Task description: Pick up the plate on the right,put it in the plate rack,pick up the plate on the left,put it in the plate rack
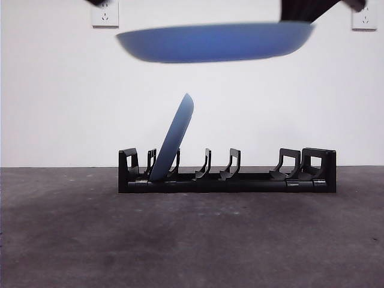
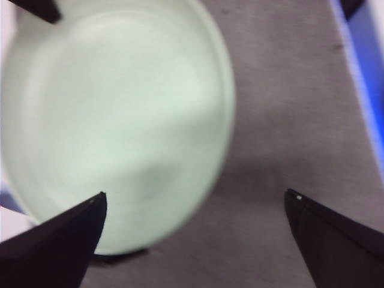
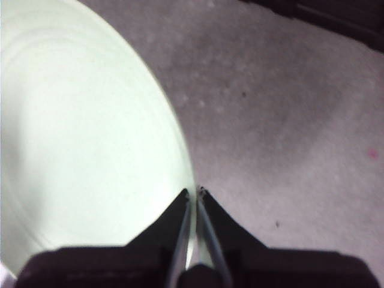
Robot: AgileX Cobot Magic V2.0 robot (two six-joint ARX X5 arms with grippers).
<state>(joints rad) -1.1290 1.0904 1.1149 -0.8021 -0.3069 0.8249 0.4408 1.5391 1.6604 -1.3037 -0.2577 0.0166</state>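
Note:
A plate (image 1: 216, 43), blue underneath and pale green inside, hangs nearly level high above the plate rack (image 1: 240, 180). My right gripper (image 3: 195, 195) is shut on its rim, with the pale inside of the plate (image 3: 78, 138) filling the view beside the jaws; in the front view this arm (image 1: 303, 12) enters at the top right. Another blue plate (image 1: 175, 139) stands tilted in slots near the rack's left end. My left gripper (image 2: 196, 193) is open and holds nothing, looking down on the held plate (image 2: 120, 120). The standing plate's blue edge (image 2: 367, 78) shows beside it.
The long black rack sits across the middle of the dark grey table (image 1: 192, 246), with several free prongs (image 1: 231, 165) to the right of the standing plate. A white wall with two sockets (image 1: 105, 13) is behind. A black tip (image 1: 96, 2) shows at the top left.

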